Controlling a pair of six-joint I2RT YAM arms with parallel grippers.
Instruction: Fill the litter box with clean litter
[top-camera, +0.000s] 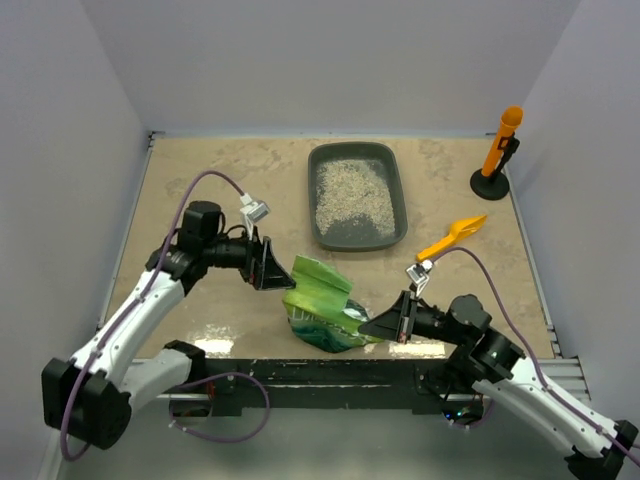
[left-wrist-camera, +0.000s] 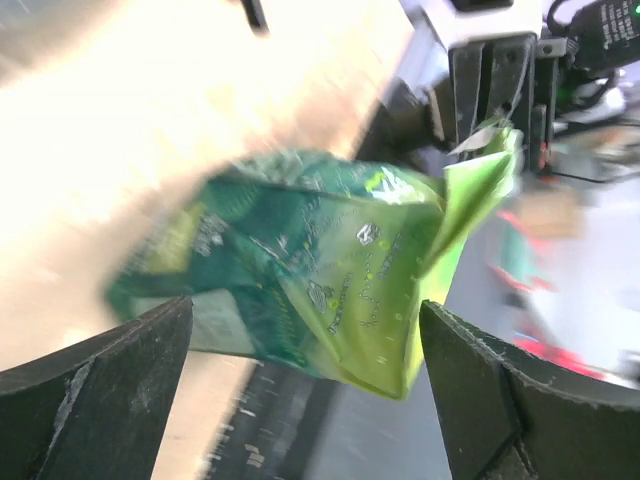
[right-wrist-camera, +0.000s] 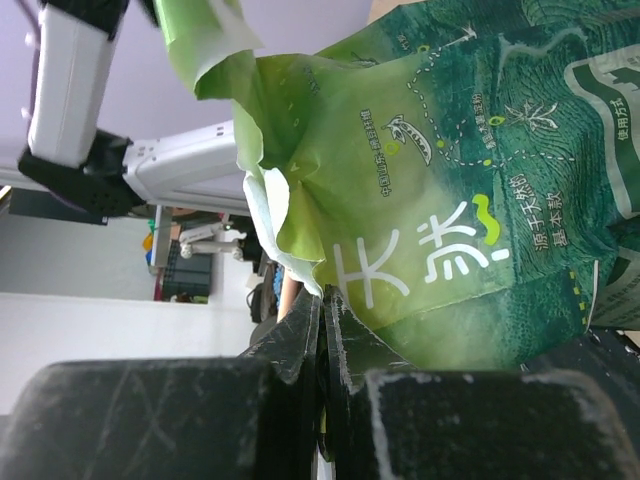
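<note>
The dark grey litter box (top-camera: 355, 238) sits at the back centre of the table, with pale clean litter (top-camera: 350, 190) spread over most of its floor. A crumpled glossy green bag (top-camera: 320, 305) hangs near the table's front edge between both arms. My right gripper (top-camera: 385, 322) is shut on the bag's right edge. In the right wrist view the bag (right-wrist-camera: 450, 200) fills the upper right of the frame, its edge pinched in my right gripper (right-wrist-camera: 322, 295). My left gripper (top-camera: 270, 265) stands open just left of the bag. In the left wrist view my left gripper (left-wrist-camera: 305, 315) stands wide apart, and the bag (left-wrist-camera: 330, 260) touches neither finger.
An orange scoop (top-camera: 452, 238) lies right of the litter box. An orange-handled tool stands in a black base (top-camera: 497, 150) at the back right. White walls enclose the table on three sides, and a black rail (top-camera: 300, 370) runs along the front edge.
</note>
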